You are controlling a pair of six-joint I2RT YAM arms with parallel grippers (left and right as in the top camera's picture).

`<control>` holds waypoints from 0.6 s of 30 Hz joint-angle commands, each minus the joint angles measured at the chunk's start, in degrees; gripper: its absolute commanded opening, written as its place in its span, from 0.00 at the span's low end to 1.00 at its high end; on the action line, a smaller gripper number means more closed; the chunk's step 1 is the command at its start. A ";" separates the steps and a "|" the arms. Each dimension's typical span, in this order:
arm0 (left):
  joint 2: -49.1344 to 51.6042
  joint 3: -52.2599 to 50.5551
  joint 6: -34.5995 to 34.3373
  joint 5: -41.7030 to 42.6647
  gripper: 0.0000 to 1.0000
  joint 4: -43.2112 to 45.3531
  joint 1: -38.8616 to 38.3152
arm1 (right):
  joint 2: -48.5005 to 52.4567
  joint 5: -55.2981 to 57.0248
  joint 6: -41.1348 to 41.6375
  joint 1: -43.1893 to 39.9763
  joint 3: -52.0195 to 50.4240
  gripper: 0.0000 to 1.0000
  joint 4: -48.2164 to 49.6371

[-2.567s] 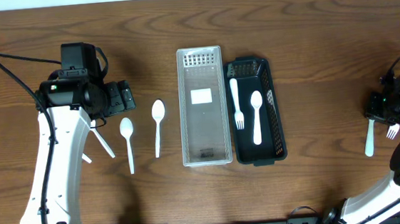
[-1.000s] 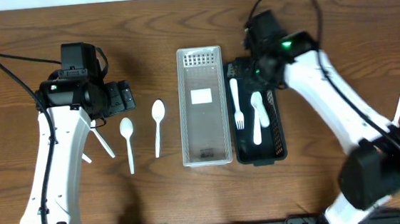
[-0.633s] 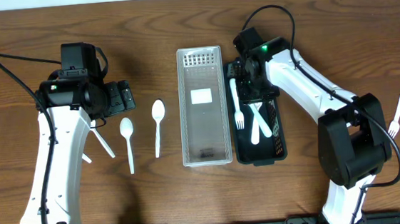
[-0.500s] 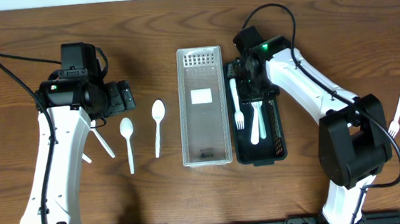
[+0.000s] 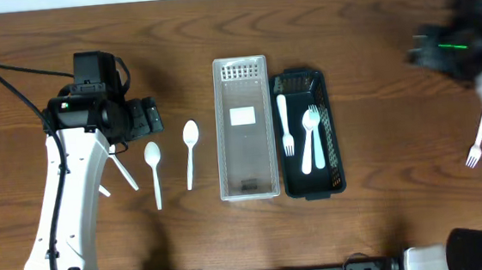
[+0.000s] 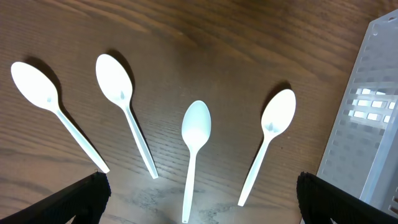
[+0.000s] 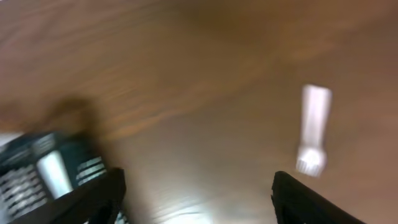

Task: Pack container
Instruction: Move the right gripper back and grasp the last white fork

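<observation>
1. Holding two forks (image 5: 284,119) and a spoon (image 5: 308,123), the black tray (image 5: 334,140) sits at the middle of the table (image 5: 370,21), beside an empty clear bin (image 5: 246,156).
2. Four spoons (image 6: 196,124) on the left side and one fork (image 5: 476,140) near the right edge look left to pack.
3. Empty, the left fingers (image 6: 81,199) and right fingers (image 7: 305,196) stand spread wide.

Even, bright light falls from above; the desk (image 6: 205,37) shows soft glare in the left wrist view, the spoons (image 6: 196,124) casting short shadows; the right arm (image 5: 466,40) and the whole right wrist view are motion-blurred.
</observation>
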 commanded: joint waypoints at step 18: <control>0.11 0.94 1.01 -0.44 0.98 -0.11 0.24 | 20.06 -8.26 -10.86 -31.54 -18.84 0.99 9.62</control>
